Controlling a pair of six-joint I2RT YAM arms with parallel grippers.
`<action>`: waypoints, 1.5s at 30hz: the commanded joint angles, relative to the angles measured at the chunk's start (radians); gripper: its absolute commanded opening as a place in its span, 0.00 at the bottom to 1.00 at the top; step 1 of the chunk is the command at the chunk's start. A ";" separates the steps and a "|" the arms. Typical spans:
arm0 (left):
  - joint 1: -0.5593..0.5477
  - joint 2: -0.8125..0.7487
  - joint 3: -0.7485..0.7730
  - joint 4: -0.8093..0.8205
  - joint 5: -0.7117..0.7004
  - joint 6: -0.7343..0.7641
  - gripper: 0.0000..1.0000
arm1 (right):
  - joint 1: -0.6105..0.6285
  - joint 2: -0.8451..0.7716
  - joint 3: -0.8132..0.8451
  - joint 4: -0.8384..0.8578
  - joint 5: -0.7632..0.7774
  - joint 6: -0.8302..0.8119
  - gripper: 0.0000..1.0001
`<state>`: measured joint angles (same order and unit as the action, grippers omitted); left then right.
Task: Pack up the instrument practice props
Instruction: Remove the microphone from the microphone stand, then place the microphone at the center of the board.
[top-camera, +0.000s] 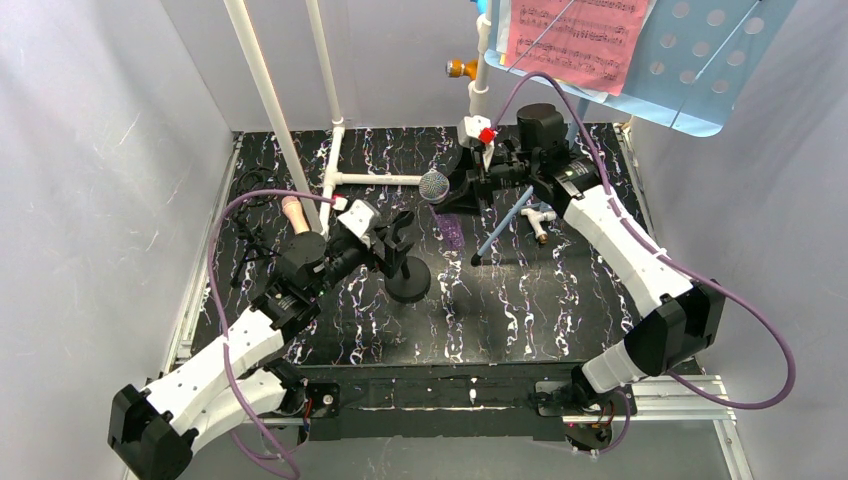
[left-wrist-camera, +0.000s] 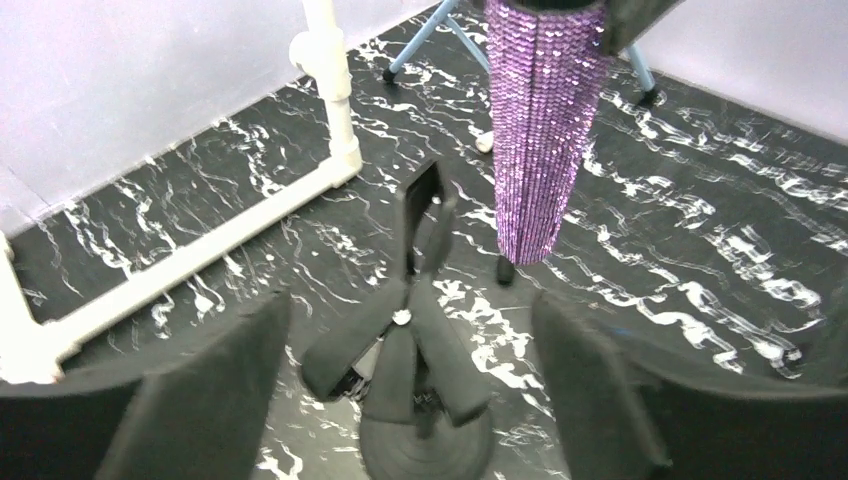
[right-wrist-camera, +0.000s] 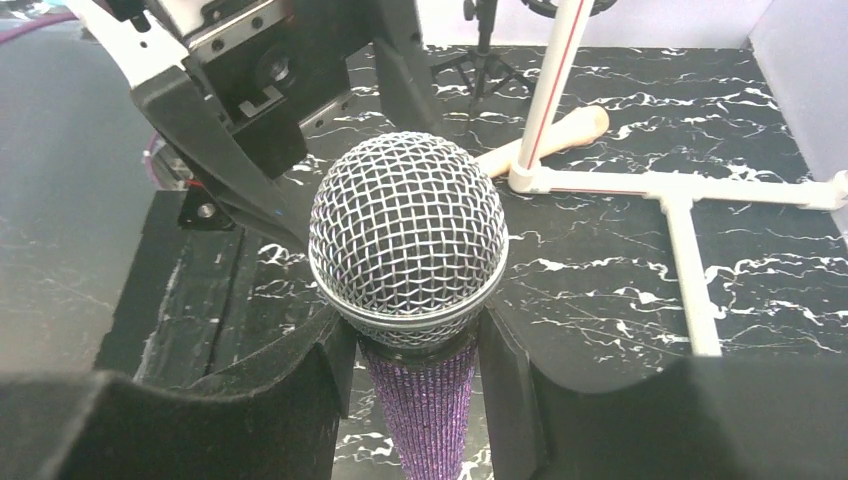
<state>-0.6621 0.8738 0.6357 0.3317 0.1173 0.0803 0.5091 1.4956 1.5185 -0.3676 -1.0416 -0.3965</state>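
Altogether one purple microphone (top-camera: 433, 186)

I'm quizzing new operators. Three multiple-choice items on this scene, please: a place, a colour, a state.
1. Where is the pink sheet music? A in a drawer; B on the blue rack; C on a chair.
2. What colour is the handle of the microphone in the right gripper? A green; B yellow; C purple.
3. How is the left gripper? A shut tight; B open around the round-base stand; C gripping a cable.
Answers: B, the sheet music sits on the rack; C, the handle is sequined purple; B, the fingers stand clear either side of the stand.
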 joint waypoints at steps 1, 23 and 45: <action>0.003 -0.119 0.008 -0.060 -0.056 -0.148 0.98 | -0.010 -0.093 0.002 -0.021 -0.074 0.014 0.11; 0.002 -0.345 -0.025 -0.286 0.144 -0.722 0.98 | -0.006 -0.157 -0.388 0.722 -0.182 0.724 0.11; -0.487 -0.005 -0.005 -0.030 -0.461 -0.527 0.98 | 0.005 -0.117 -0.558 1.122 -0.109 1.112 0.09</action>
<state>-1.1248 0.8368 0.5808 0.1944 -0.1829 -0.4786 0.5064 1.3834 0.9516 0.6483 -1.1545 0.6731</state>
